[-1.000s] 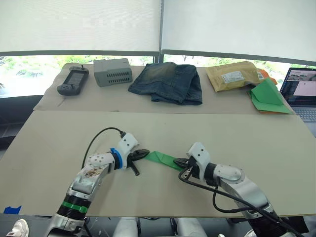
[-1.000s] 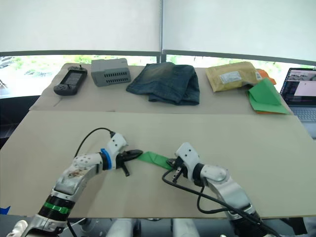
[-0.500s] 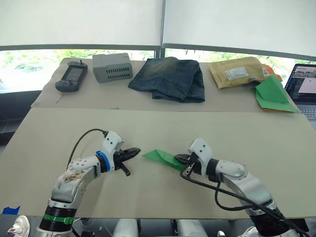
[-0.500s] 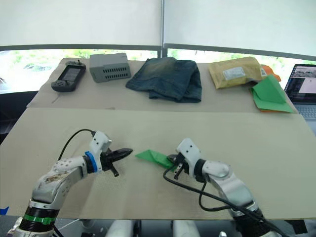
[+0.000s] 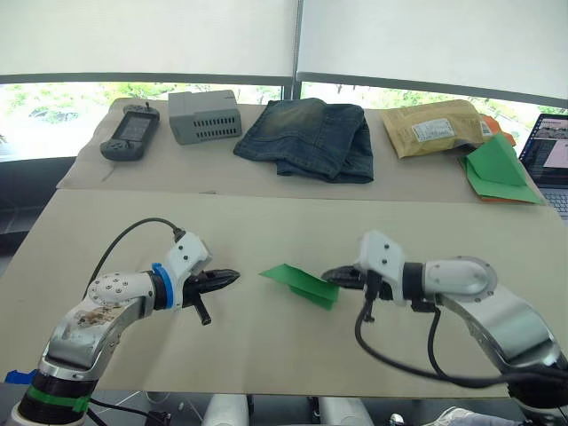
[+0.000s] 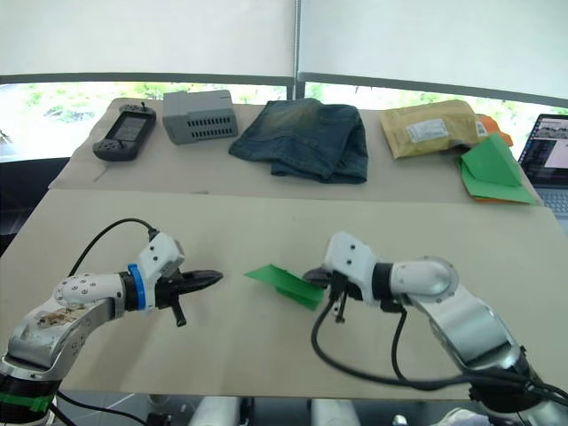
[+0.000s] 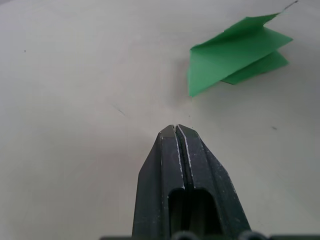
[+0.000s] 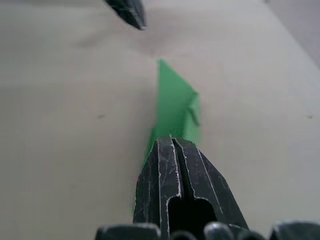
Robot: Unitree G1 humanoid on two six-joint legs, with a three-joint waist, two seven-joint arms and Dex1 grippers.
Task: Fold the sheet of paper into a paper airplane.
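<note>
Right gripper [image 5: 339,276] closed, tip at wide end of the paper airplane [image 5: 300,283], whether pinching the creased wedge, just touching it or coming off it: cannot tell. Left gripper [image 5: 229,277] closed, empty, just off its pointed end.

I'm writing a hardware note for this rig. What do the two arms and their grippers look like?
Both arms are silver-grey metal with white wrist housings and looping black cables. The left gripper and right gripper each have two tapered black fingers. The left arm has a blue wrist ring, a green band lower down, and a scuffed brownish patch.
</note>
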